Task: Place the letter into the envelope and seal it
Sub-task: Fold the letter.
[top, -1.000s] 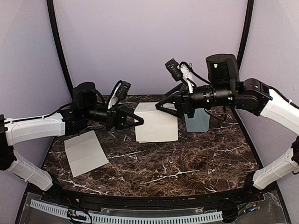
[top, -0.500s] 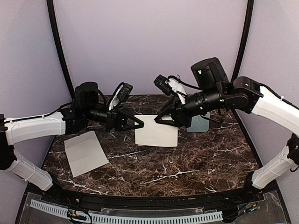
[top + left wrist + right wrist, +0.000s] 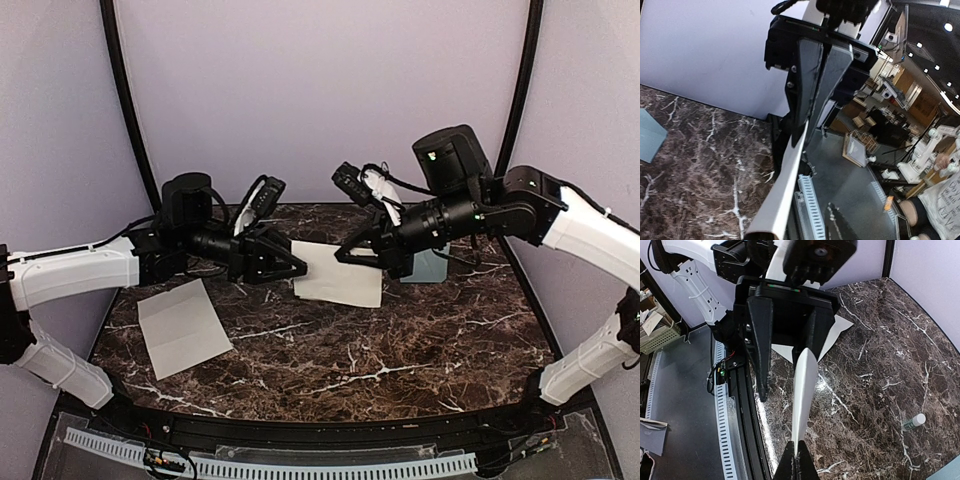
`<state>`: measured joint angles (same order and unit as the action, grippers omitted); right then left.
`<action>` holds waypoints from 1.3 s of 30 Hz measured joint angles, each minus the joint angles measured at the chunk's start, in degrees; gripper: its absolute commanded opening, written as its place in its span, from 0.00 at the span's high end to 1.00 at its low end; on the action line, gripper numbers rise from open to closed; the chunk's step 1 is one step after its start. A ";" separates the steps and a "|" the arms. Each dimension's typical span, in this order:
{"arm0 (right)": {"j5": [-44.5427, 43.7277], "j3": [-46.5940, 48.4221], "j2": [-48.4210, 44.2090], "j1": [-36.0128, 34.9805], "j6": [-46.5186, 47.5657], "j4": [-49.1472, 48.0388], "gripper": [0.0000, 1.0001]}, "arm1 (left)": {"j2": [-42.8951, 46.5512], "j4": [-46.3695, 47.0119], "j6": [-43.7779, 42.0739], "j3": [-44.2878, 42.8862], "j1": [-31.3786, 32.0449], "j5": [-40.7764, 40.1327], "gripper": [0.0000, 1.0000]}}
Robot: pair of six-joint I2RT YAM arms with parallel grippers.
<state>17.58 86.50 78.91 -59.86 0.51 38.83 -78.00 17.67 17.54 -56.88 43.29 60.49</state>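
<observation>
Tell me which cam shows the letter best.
Top external: the letter shows its broad pale face there. Left wrist and right wrist catch it only edge-on, as a thin strip; right wrist also shows the right pincer shut on its edge.

We list the table (image 3: 400, 340): dark brown marble pattern with white veining. Letter (image 3: 345, 283): plain off-white on the face we see. Loose sheet (image 3: 185, 325): plain pale grey-white. Envelope (image 3: 432, 268): plain grey-teal. Glue stick (image 3: 914, 421): white with a greenish part. Left gripper (image 3: 297, 267) and right gripper (image 3: 343, 254): black. Arms (image 3: 80, 272): we record white outer links with black joints. Walls (image 3: 300, 90): pale lavender.
</observation>
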 measured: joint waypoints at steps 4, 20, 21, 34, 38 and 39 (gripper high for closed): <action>-0.52 -1.57 -1.70 -0.04 -0.46 -0.92 1.00 | 1.25 -2.47 -2.36 -0.04 0.13 -4.81 0.33; 5.90 -3.58 -1.36 -0.07 -3.17 -2.93 1.00 | 8.46 -8.24 -12.50 0.31 2.23 -16.61 0.30; 6.49 -3.67 -1.07 -0.07 -3.26 -2.95 1.00 | 7.80 -9.20 -12.90 0.28 2.95 -16.59 0.38; 9.22 -3.93 0.39 -0.07 -3.58 -2.80 1.00 | 5.88 -12.74 -14.58 -0.96 5.11 -14.29 0.85; 9.31 -3.93 0.39 -0.07 -3.58 -2.80 1.00 | 5.88 -12.81 -14.34 -0.96 5.11 -13.70 1.00; 9.22 -3.93 0.39 -0.07 -3.58 -2.80 0.97 | 5.88 -12.87 -14.34 -0.98 5.11 -13.53 1.00</action>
<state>26.81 82.56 79.31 -59.92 -3.07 36.03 -72.12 4.80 3.20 -57.87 48.40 46.96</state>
